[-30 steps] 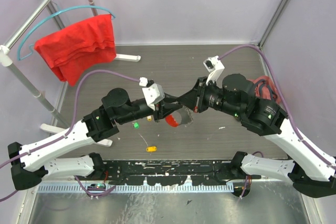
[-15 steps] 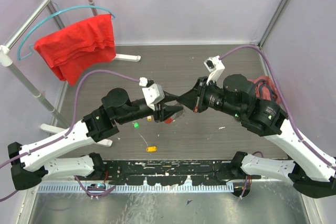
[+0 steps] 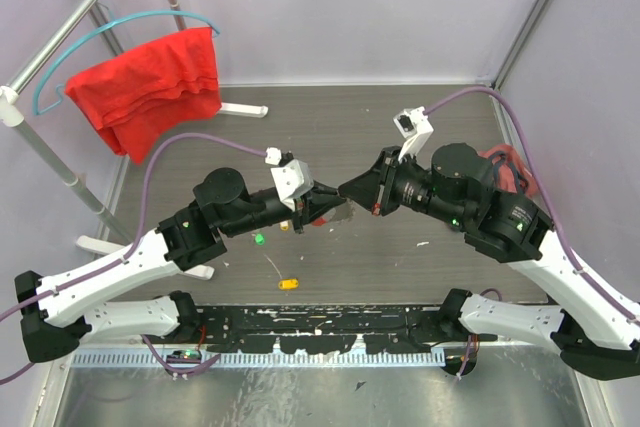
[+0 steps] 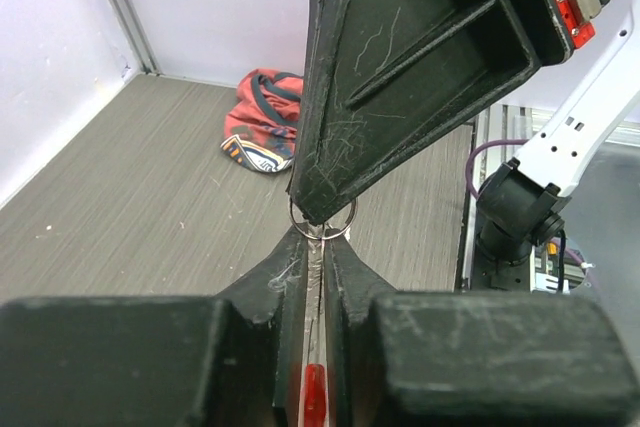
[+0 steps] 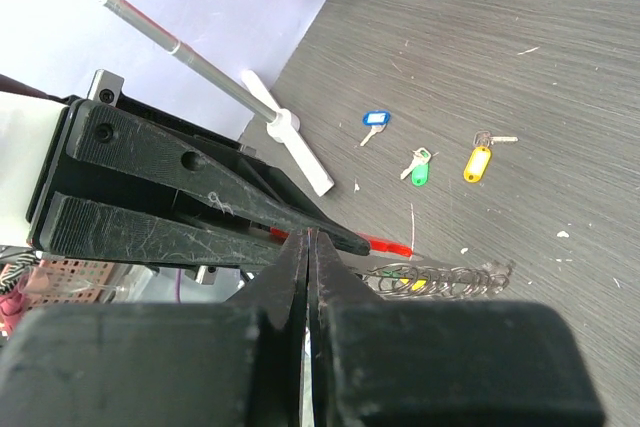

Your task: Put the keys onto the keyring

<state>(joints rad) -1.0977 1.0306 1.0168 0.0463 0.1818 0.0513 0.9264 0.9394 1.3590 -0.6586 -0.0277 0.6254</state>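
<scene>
While the two arms stood tip to tip over mid-table, left gripper (image 4: 320, 247) was clamped on the keyring (image 5: 440, 277). Its red bar sat in the narrow slot between the fingers, and the wavy wire loop stuck out past the tips. Right gripper (image 5: 308, 239) had its jaws pressed fully together, with the tip right at the left tips. A thin wire ring showed at that spot in the left wrist view. Couldn't tell if the right jaws actually pinched the wire. Keyring was up off the table (image 3: 400, 127), between the two grippers. Blue key (image 5: 374, 119), green key (image 5: 419, 172) and yellow key (image 5: 478, 162) lay loose on the table, near each other and apart from the keyring. Red cloth (image 3: 150, 82) hung on a hanger (image 3: 120, 27) at back left. A crumpled bundle (image 4: 262, 137) sat by the far wall on the right.
</scene>
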